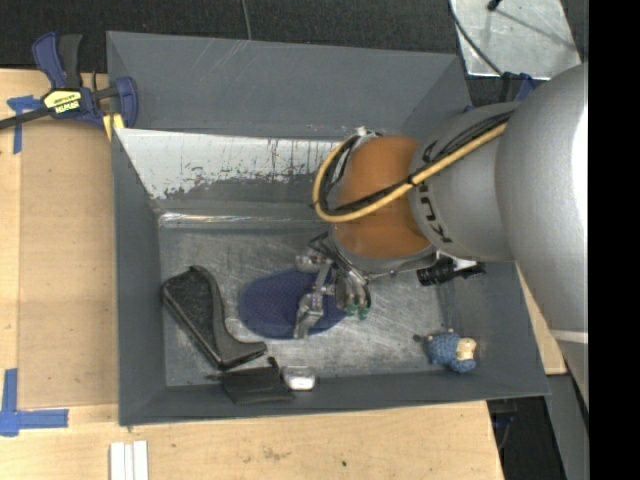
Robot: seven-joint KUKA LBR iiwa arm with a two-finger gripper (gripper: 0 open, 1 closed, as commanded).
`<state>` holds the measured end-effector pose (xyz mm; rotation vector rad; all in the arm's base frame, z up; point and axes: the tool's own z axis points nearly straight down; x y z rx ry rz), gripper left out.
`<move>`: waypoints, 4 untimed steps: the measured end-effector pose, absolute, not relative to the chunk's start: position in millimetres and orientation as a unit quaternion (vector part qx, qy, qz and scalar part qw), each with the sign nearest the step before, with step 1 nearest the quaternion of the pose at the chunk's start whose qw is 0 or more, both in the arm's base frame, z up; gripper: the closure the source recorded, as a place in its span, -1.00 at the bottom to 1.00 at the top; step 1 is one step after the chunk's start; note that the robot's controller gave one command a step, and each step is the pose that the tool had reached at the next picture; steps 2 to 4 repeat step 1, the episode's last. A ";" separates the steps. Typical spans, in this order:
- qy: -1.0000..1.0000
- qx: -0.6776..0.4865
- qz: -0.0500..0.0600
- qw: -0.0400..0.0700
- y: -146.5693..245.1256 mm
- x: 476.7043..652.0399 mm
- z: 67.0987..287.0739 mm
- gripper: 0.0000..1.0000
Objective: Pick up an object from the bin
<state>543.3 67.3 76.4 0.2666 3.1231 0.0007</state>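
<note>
My gripper (322, 306) is low in the middle of the bin, its fingers down on the right edge of a dark blue rounded cloth-like thing (272, 302). The fingers seem to straddle that blue edge, though the gap between them is hard to read. A black wedge-shaped case (203, 314) lies to the left of the blue thing. A small white piece (298, 377) rests near the front wall.
A small blue and tan toy (452, 350) lies at the bin's front right. A flat black piece (252, 381) sits against the front wall. The arm with its orange cover and yellow cable hangs over the bin's right half.
</note>
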 end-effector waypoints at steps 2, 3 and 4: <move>0.997 -0.076 0.000 0.005 49.7 526.8 206.1 1.00; 0.997 -0.076 0.000 0.005 49.7 526.8 206.1 1.00; 0.997 -0.076 0.000 0.005 49.7 526.8 206.1 1.00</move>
